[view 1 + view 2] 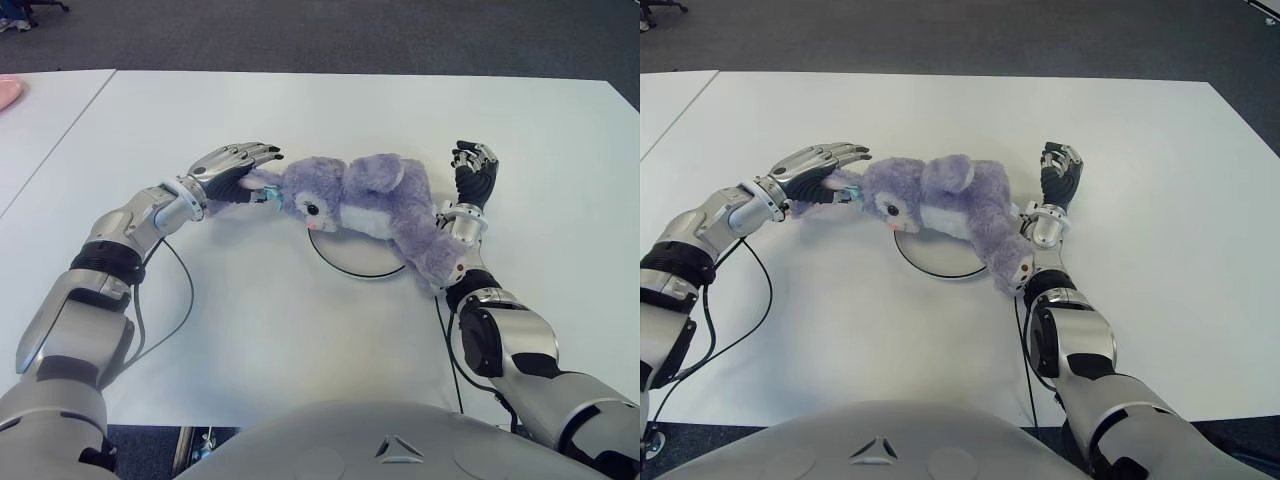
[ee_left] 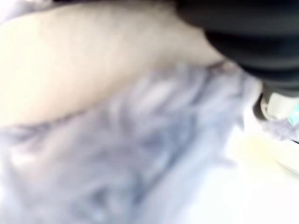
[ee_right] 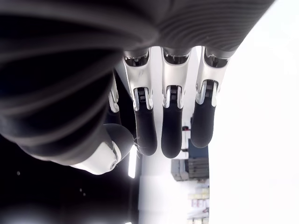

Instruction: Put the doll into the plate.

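- Presently, left eye view: the purple-and-white plush rabbit doll point(image 1: 365, 205) lies across the round white plate point(image 1: 350, 256) on the white table point(image 1: 300, 340), covering its far half. Its head overhangs the plate's left rim, its legs the right rim, toward the right wrist.
- The left hand point(image 1: 235, 172) is at the doll's ear, fingers extended over it. Whether they grip or merely touch, I cannot tell.
- Right eye view: the right hand point(image 1: 1060, 172) shows just right of the doll's body, fingers upward, holding nothing.
- Left wrist view: blurred purple fur fills the frame; the grasp cannot be confirmed here.
- Right wrist view: the right hand's fingers point(image 3: 172, 126) are half curled and empty.
- Assessment: placement appears largely done. Remaining, in my judgement: free the ear and withdraw, possibly centring the doll.
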Tool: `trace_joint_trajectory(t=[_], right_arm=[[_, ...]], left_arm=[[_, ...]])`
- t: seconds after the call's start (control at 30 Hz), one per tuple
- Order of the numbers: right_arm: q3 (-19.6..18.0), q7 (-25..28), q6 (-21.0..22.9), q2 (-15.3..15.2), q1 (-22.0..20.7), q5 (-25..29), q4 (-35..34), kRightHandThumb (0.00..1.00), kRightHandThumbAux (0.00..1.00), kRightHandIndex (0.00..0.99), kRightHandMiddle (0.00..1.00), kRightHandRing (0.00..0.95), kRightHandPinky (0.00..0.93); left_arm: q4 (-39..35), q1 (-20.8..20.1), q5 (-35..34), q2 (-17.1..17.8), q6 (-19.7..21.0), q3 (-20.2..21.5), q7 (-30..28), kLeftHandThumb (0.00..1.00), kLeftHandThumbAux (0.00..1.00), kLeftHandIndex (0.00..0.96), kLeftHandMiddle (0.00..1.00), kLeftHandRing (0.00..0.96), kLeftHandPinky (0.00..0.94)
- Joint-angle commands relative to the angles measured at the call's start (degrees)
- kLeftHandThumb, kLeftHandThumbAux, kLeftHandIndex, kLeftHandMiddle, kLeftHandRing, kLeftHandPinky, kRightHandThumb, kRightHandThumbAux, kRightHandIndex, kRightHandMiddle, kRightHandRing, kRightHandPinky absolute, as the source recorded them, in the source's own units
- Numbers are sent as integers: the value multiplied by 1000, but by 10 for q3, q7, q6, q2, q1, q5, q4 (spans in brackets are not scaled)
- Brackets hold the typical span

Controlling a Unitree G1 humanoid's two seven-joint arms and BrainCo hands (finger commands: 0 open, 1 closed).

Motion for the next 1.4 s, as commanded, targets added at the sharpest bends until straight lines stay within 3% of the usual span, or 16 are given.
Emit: trace_joint_trajectory(t=[0.03, 0.3, 0.6, 0.8, 0.93, 1.03, 1.17, 1.4], right_arm=[[24, -8, 1, 47, 189, -39, 96, 725, 719, 429, 340, 324, 355], [27, -14, 3, 46, 189, -43, 97, 724, 718, 430, 340, 309, 338], [37, -21, 12, 45, 191, -48, 97, 724, 718, 429, 329, 284, 311], [40, -22, 8, 46, 191, -47, 97, 724, 719, 429, 324, 273, 308], [39, -22, 4, 47, 191, -46, 97, 724, 719, 429, 322, 270, 309], [41, -24, 2, 46, 191, -47, 97, 725, 719, 430, 321, 272, 313], [46, -30, 1, 45, 191, -51, 98, 725, 718, 430, 322, 276, 318], [51, -37, 2, 45, 189, -56, 96, 725, 718, 430, 327, 278, 318]], left_arm=[[-5, -7, -10, 20, -11, -1, -38, 355, 263, 0, 0, 0, 0], [-68, 20, -41, 38, -32, 13, -73, 382, 203, 0, 0, 0, 0], [-157, 51, -104, 65, -28, 34, -134, 388, 160, 0, 0, 0, 0], [-296, 105, -200, 108, 3, 61, -211, 358, 141, 0, 0, 0, 0], [-425, 172, -300, 175, 40, 95, -271, 340, 130, 0, 0, 0, 0], [-499, 204, -362, 213, 89, 112, -323, 356, 129, 0, 0, 0, 0], [-539, 227, -389, 239, 122, 132, -359, 386, 129, 0, 0, 0, 0], [-562, 245, -402, 271, 132, 172, -394, 455, 132, 0, 0, 0, 0]])
